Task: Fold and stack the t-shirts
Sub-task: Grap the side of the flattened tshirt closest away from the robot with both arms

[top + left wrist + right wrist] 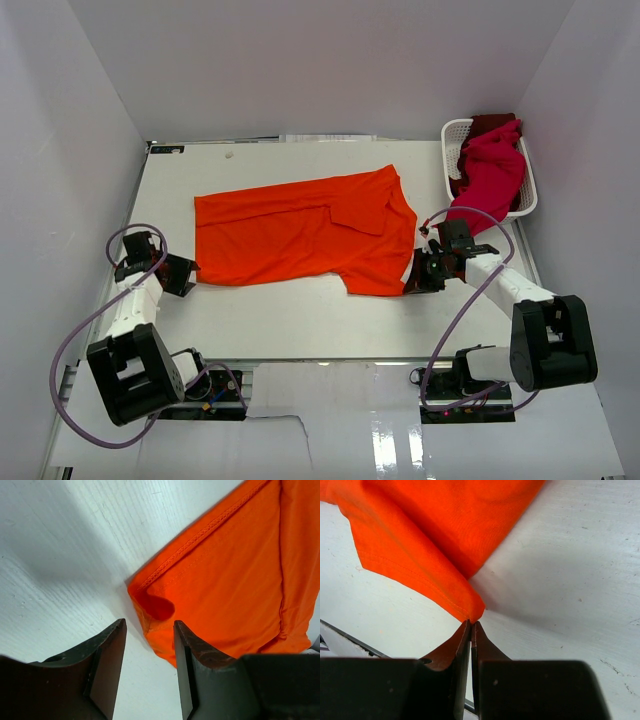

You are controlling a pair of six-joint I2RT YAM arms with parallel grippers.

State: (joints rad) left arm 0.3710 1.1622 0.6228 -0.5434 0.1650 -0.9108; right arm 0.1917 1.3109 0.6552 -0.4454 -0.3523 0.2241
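A large bright orange t-shirt lies spread across the middle of the white table, with a fold over its right half. My left gripper sits low at the shirt's near left corner. In the left wrist view its jaws stand open, and the hemmed corner of the orange t-shirt reaches into the gap at the fingertips. My right gripper is shut on the shirt's near right corner. The right wrist view shows that gripper pinching the tip of the orange cloth. A crimson-magenta t-shirt hangs out of the basket.
A white lattice basket stands at the table's far right corner, with a dark red t-shirt inside at the back. White walls close in the table on the left, back and right. Purple cables loop beside both arm bases.
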